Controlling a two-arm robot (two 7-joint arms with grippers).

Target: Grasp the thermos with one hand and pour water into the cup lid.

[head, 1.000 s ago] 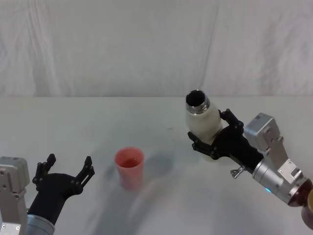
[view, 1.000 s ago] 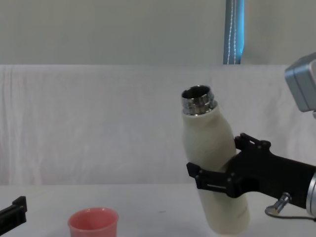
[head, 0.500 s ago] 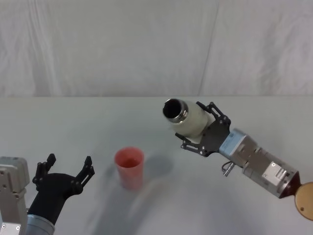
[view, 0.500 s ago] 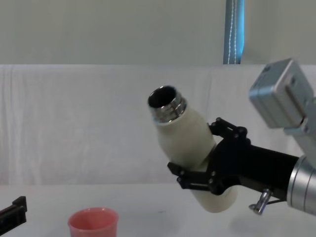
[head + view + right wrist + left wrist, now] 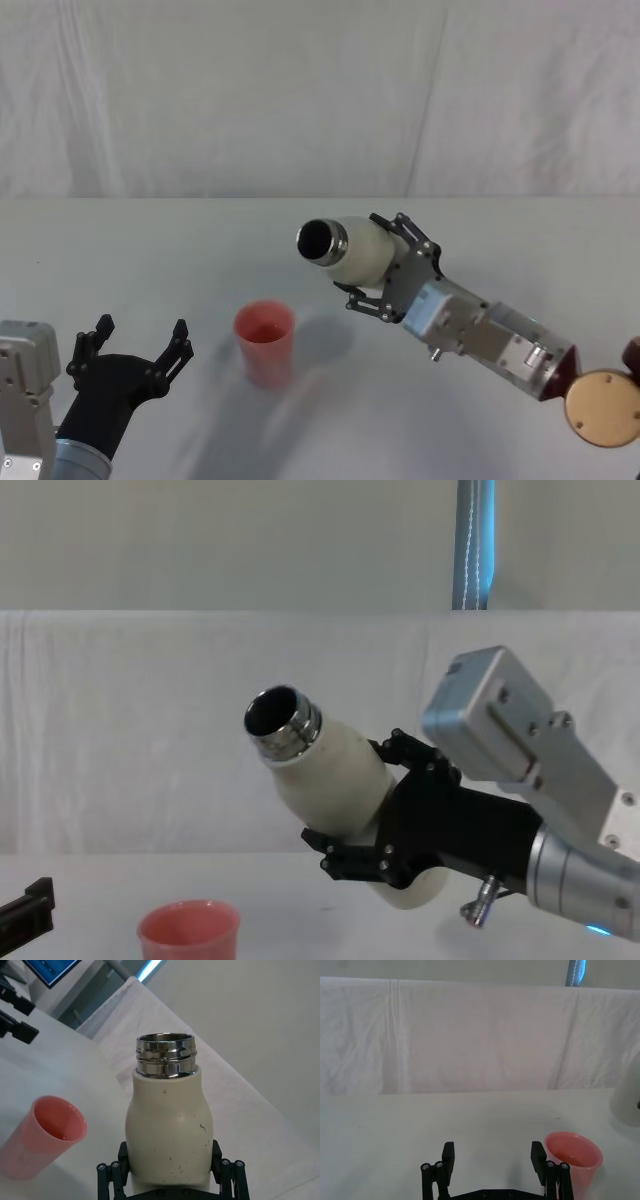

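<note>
Tilted further over than half a second ago: thermos (image 5: 352, 250) now leaning steeply left, steel mouth lower and nearer the cup lid (image 5: 265, 343), base raised toward the right. Shifted left as well, along with the right arm. Cup lid unmoved on the table (image 5: 150, 260), upright, near-left of the thermos mouth and still well below it in the chest view. Left gripper unchanged too.

Right gripper (image 5: 385, 275) clamped around the lower body of the thermos (image 5: 330, 770), black fingers (image 5: 112, 1177) pressed on either side of the cream wall, bottle lifted clear of the table. Open neck pointing left and slightly up, not yet over the cup lid (image 5: 189, 929).

Left gripper (image 5: 135, 352) parked low at the near left, fingers spread wide apart, holding nothing, just beside the cup lid (image 5: 572, 1152) without touching.
</note>
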